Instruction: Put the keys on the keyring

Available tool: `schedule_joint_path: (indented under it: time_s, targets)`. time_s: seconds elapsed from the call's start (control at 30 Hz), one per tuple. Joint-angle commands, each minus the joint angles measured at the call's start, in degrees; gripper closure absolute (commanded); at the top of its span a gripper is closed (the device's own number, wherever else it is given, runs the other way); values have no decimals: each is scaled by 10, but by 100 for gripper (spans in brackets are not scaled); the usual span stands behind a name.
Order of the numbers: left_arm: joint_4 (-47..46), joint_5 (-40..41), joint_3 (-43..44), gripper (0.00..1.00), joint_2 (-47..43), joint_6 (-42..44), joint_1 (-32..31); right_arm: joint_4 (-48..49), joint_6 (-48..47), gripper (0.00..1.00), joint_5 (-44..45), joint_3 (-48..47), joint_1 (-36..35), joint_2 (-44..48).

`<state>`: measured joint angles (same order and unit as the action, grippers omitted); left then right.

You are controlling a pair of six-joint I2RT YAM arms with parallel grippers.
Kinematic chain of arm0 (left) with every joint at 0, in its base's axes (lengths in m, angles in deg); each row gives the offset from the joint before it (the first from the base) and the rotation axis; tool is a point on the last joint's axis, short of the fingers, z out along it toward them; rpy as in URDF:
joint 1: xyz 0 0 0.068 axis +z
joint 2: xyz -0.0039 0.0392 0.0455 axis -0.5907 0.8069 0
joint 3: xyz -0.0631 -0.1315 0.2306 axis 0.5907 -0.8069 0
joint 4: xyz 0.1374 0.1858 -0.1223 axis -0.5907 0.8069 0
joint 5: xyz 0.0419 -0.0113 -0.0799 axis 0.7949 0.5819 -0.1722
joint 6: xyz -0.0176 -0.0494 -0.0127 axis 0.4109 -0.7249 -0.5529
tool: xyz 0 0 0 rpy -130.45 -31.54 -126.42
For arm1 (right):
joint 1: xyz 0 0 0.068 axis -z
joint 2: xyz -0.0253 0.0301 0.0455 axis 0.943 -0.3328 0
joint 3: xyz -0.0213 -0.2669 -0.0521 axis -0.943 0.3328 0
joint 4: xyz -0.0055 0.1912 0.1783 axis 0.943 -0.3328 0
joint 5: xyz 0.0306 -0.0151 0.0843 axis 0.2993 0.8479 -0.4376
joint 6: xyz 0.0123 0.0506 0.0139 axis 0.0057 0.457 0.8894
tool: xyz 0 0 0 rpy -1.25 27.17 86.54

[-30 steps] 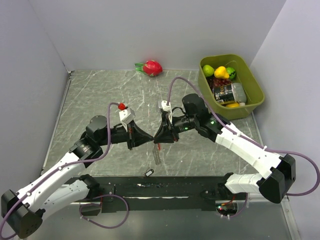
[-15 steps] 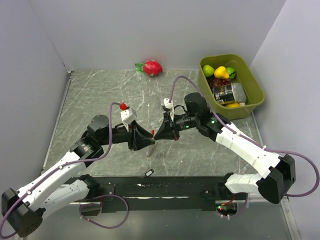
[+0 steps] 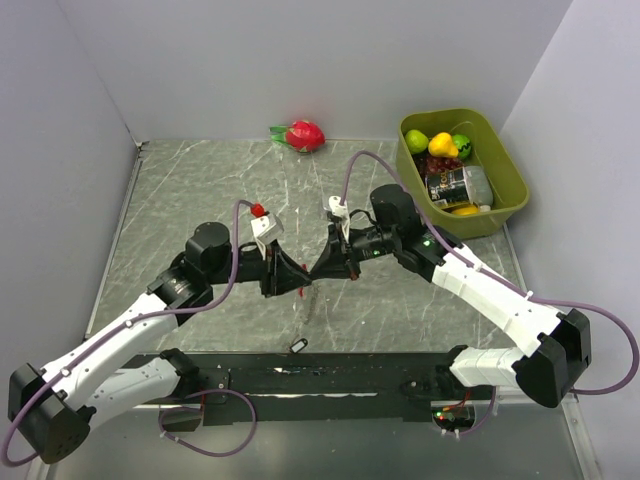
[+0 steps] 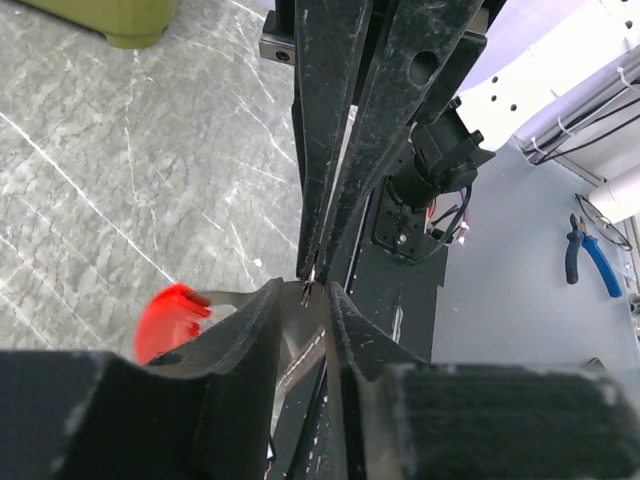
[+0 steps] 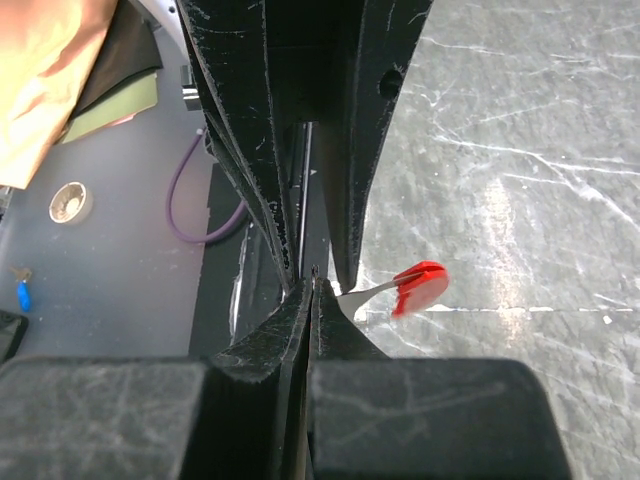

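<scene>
A: Nearest item?
B: Key, flat on tabletop at near edge, long axis roughly left-right.
A: Beyond that?
B: Left fingers slightly spread. Right fingers pressed together, tip to tip with them. Keyring at the tips, crosswise, red end pointing away. Grip unclear.

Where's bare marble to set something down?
Bare: the far-left stretch between side wall and dragon fruit; the far strip from dragon fruit to bin. Crowded: mid-table, where left gripper and right gripper meet, and the near edge by the key.
</scene>
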<state>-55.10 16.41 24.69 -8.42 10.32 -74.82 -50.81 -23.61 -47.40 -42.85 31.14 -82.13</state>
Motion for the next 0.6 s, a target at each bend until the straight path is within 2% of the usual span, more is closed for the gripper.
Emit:
schedule_joint_path:
  time_s: [0.0, 0.07, 0.1, 0.13, 0.23, 0.33, 0.37, 0.47, 0.57]
  targets:
    - [-12, 5, 34, 75, 10, 8, -2, 7, -13, 100, -22, -32, 3, 1]
    - [-11, 2, 36, 83, 18, 10, -2, 5, -13, 100, -23, -32, 3, 0]
    - [-9, -1, 40, 92, 22, 13, -2, 6, -12, 100, -22, -32, 2, 1]
    - [-6, -1, 41, 96, 25, 14, -2, 8, -10, 100, -16, -31, 3, 2]
    - [-9, 5, 34, 99, 17, 15, -2, 28, 4, 97, 3, -24, 4, 13]
    - [-40, 29, 9, 99, -11, 7, -2, 99, 79, 63, 41, 10, 20, 48]
    - [-52, 37, 0, 99, -20, 3, -2, 162, 123, 45, 50, 25, 25, 76]
    - [-108, 71, -40, 99, -60, -16, -2, 245, 161, 19, 77, 77, 43, 132]
    - [-171, 96, -93, 99, -97, -34, -2, 251, 151, 7, 123, 106, 49, 167]
